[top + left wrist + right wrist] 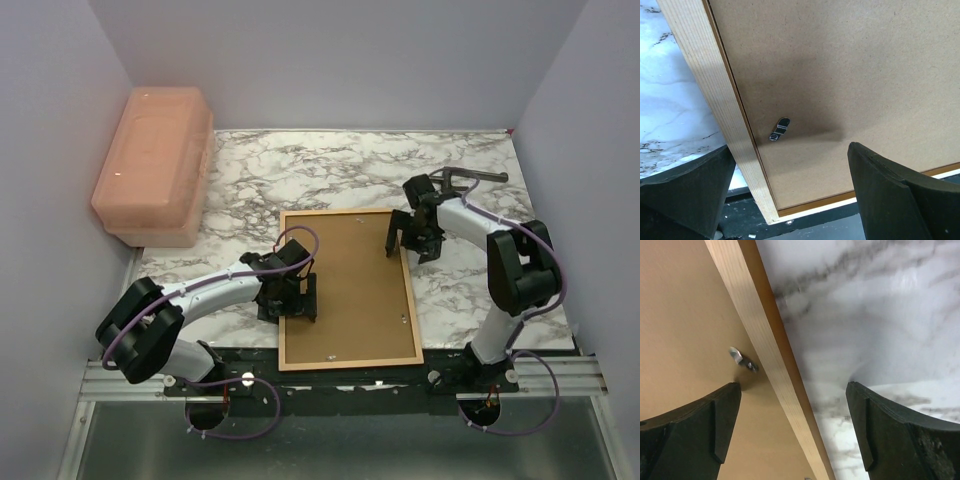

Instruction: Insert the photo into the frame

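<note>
The frame (350, 362) lies back side up on the marble table (350, 170), near its front edge between the two arms, with a brown backing board (345, 285) filling it. The left gripper (293, 300) hovers wide open and empty across the frame's left rail, beside a small metal clip (780, 129). The right gripper (410, 245), equally spread and empty, straddles the right rail near the far corner.

Soft, even light; top view crisp. Left wrist view: dark shadow mid backing board (820, 100). Right wrist view: worktop (880, 305) at 1 o'clock blurred, faintly glaring.
</note>
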